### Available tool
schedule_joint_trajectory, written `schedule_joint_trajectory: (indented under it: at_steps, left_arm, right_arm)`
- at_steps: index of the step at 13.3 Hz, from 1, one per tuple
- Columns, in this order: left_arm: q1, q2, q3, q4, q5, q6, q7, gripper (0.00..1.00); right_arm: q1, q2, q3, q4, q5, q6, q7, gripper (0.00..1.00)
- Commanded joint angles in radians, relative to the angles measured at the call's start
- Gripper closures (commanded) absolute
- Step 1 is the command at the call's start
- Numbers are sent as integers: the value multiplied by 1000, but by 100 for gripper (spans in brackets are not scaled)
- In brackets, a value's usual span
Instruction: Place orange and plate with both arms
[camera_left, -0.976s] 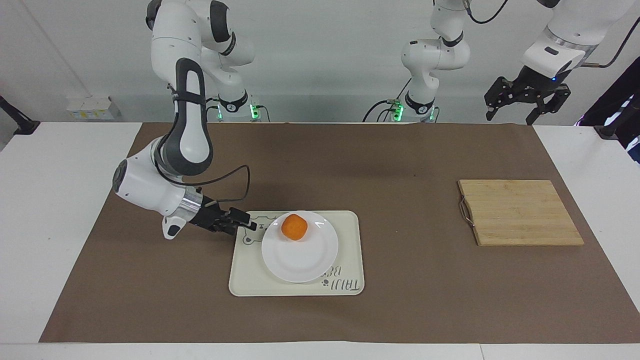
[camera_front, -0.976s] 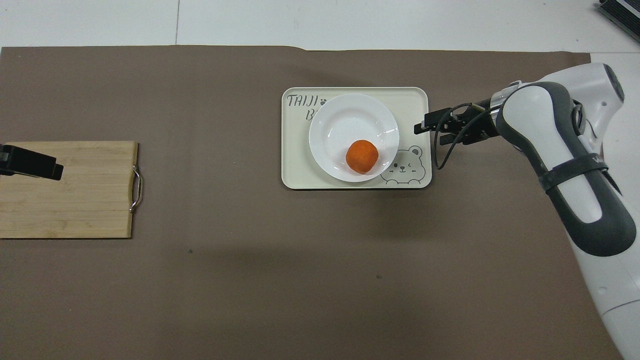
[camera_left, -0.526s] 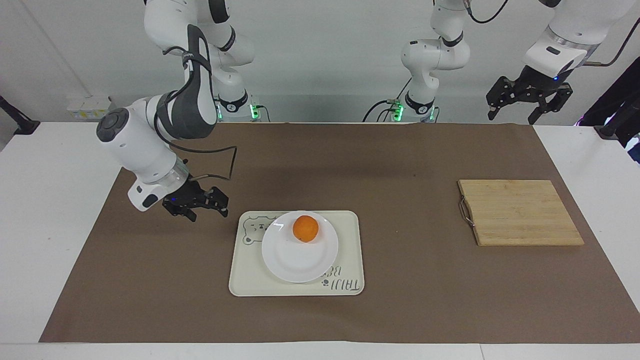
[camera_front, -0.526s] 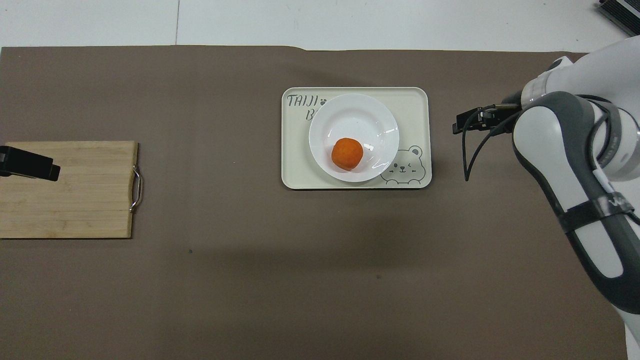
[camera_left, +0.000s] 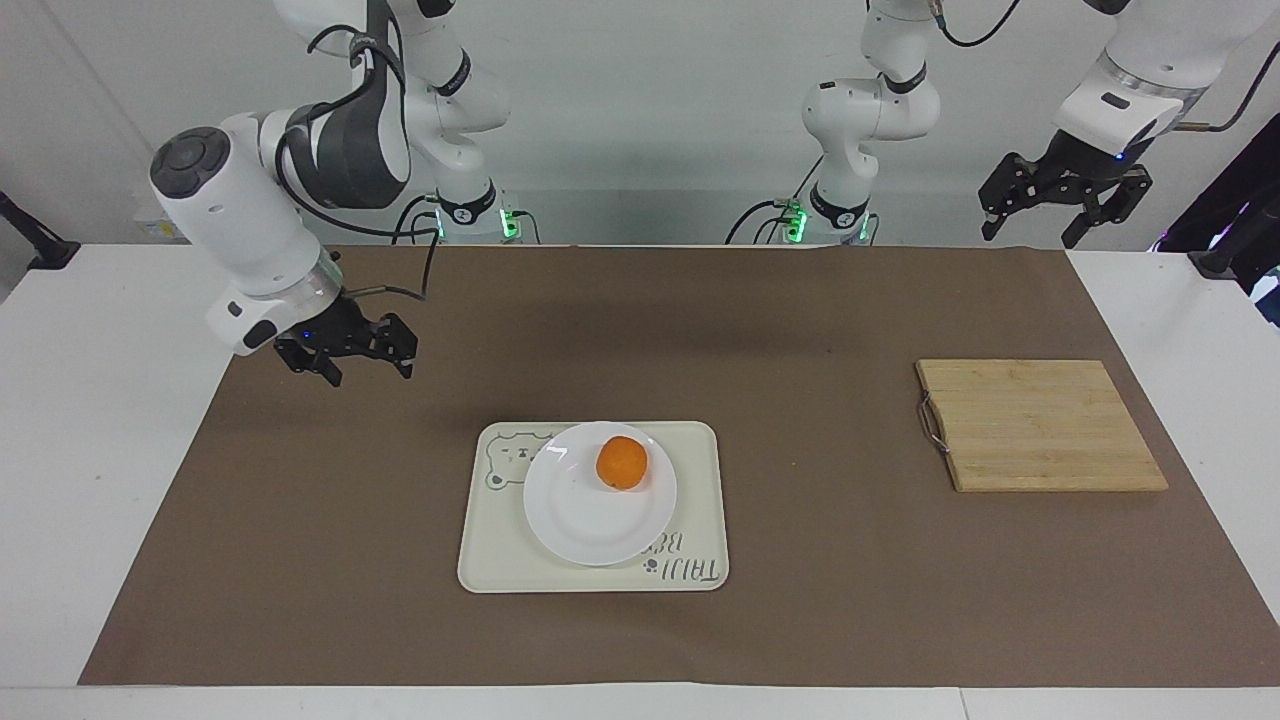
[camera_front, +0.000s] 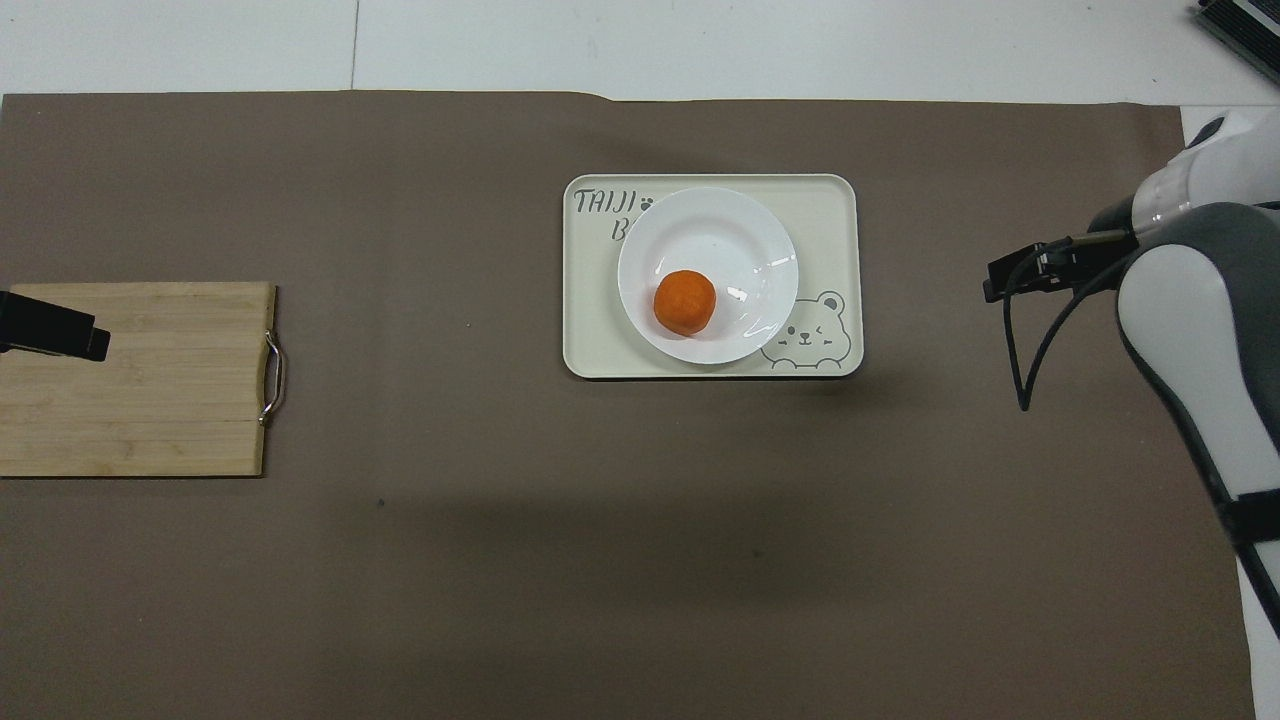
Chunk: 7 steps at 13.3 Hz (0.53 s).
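Note:
The orange lies on the white plate, toward the rim nearer the robots. The plate rests on a cream tray with a bear drawing in the middle of the brown mat. My right gripper hangs open and empty above the mat toward the right arm's end, well apart from the tray. My left gripper is raised high at the left arm's end, open and empty, over the wooden board in the overhead view.
A wooden cutting board with a metal handle lies on the mat toward the left arm's end. The brown mat covers most of the white table.
My right gripper has drawn back from the tray's edge and risen, moving toward the right arm's end. The orange has rolled a little across the plate. The left gripper has barely moved.

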Motion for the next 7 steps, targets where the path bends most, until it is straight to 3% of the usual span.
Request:
schedule_joint_trajectory:
  at_steps: [1,7]
  left_arm:
    - [14,-7,-10,6,12,-11,0,0]
    - [14,-7,-10,6,12,-11,0,0]
  right_arm:
    - [-20,-82,8,-25,-49,-55,17,0]
    - [-37,-206,-1,-19,-82,-200,19,0]
